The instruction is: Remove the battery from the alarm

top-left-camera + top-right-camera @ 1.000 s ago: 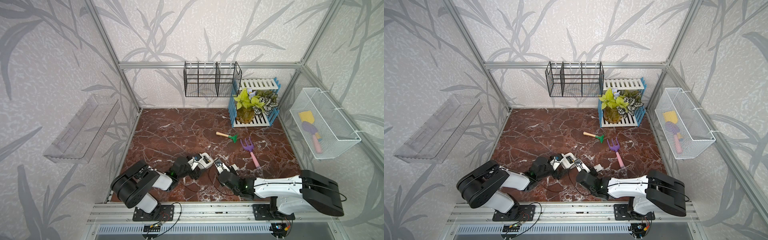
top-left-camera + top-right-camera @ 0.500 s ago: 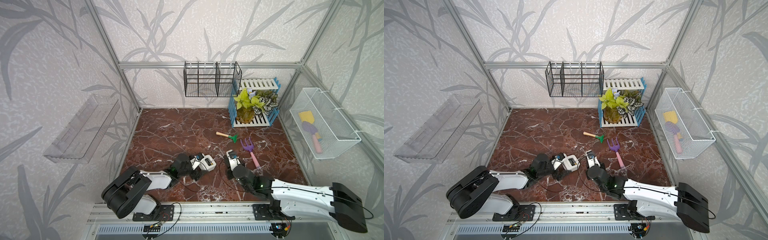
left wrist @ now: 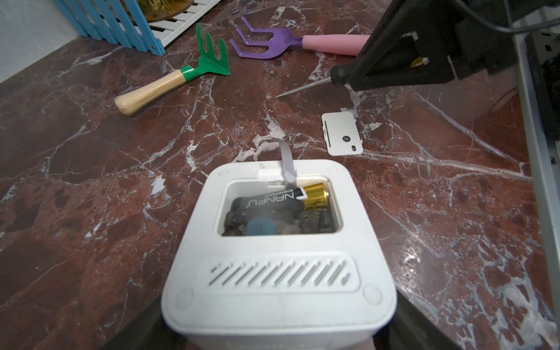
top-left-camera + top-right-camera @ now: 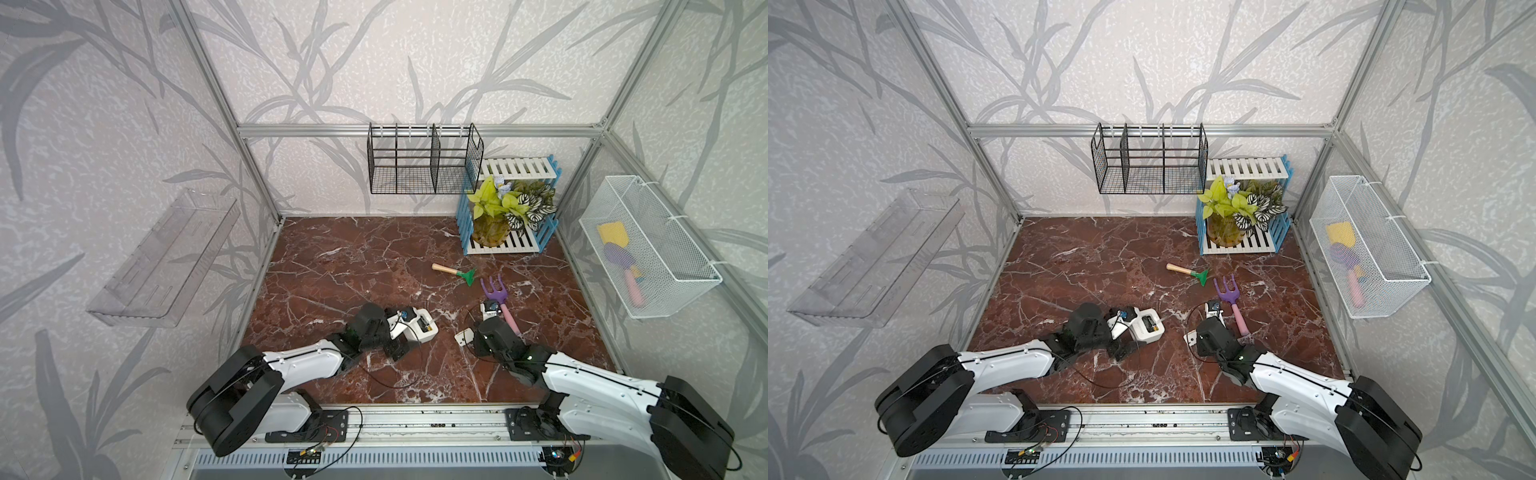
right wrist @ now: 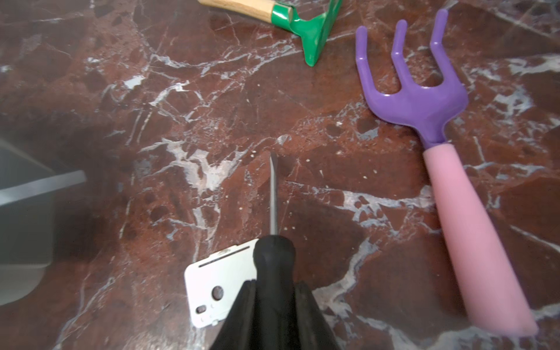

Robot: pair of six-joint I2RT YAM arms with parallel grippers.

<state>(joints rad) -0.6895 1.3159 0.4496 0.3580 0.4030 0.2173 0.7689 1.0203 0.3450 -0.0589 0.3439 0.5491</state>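
Swung away since a second ago, the right gripper (image 5: pixel 274 303) now sits well apart from the alarm (image 3: pixel 272 272), a small white rounded-square plastic clock, and near the purple plastic garden fork with a pink handle (image 5: pixel 418 97).

The risk, as I judge it: on returning to lever, the tip may skid off the round cell into the mechanism beside it. It may also shove the alarm out of a hold that catches only one end. A freed cell could roll on the smooth red-brown marble tabletop (image 5: pixel 151 91).

The right jaws are nearly together, pinching a black-handled screwdriver with a thin steel shaft (image 5: pixel 273 194), near the flat white plastic cover plate (image 5: pixel 218 278). The left gripper (image 3: pixel 278 330) has its jaws spread wide, clamped on either side of the alarm, which lies back-up. The battery (image 3: pixel 281 198), a black-and-gold cylindrical cell, lies in the open recess, and a grey ribbon (image 3: pixel 287 163) runs from it over the rim.
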